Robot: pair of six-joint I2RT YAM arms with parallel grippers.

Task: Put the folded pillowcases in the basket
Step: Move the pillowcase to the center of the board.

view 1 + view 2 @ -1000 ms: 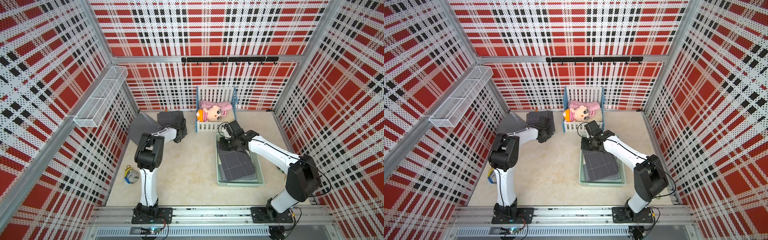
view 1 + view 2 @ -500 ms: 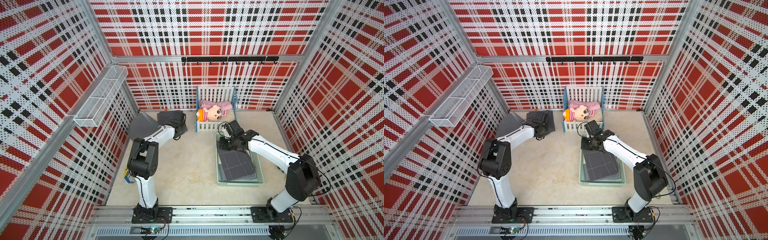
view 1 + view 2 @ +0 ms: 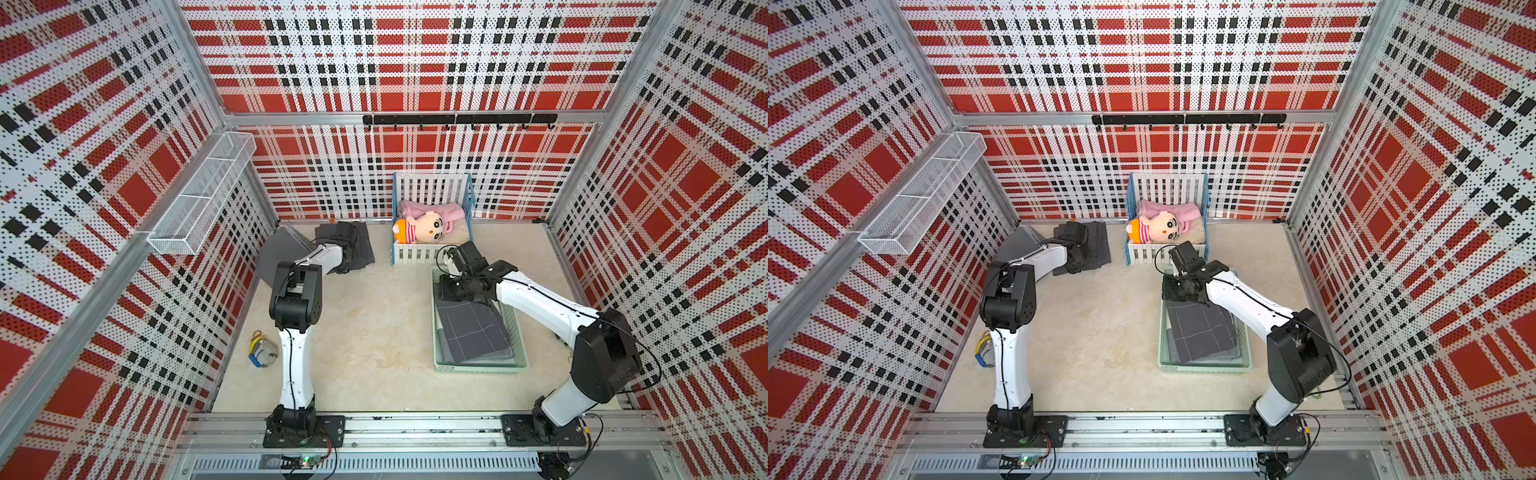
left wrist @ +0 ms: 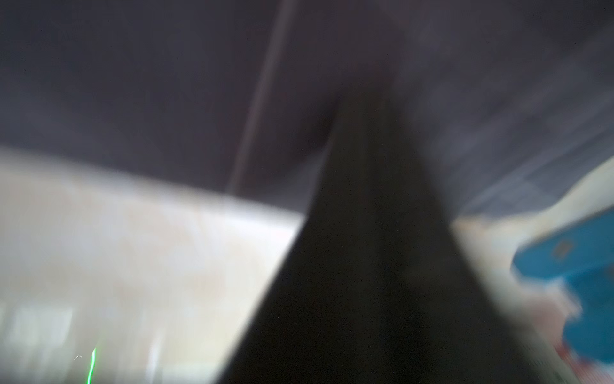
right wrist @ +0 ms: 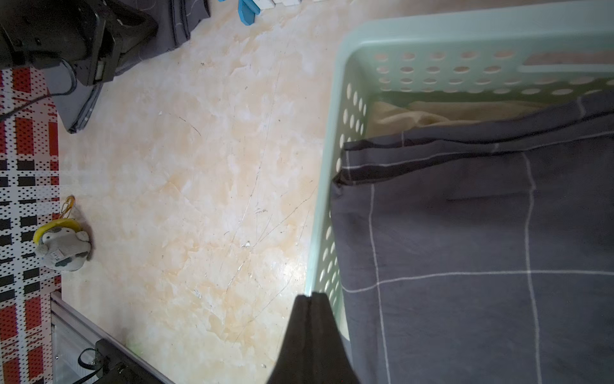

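- The basket sits at the lower right in both top views. The folded pillowcase lies inside it, same as before.
- The right gripper stays over the basket's far end, pinched tight and holding nothing.
- In the upper left, the left arm has swung its elbow. The left gripper is pinched tight at the dark cloth pile. I can't tell if it holds any.
- The job looks still under way.

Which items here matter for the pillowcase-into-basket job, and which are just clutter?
Job:
- basket
- checked grey pillowcase lying in it
- folded grey cloth pile by the back wall, left gripper at it
- right gripper, shut, at the basket's far end

Lying about:
- toy crib with doll
- plush keychain
- wire shelf
- hook rail
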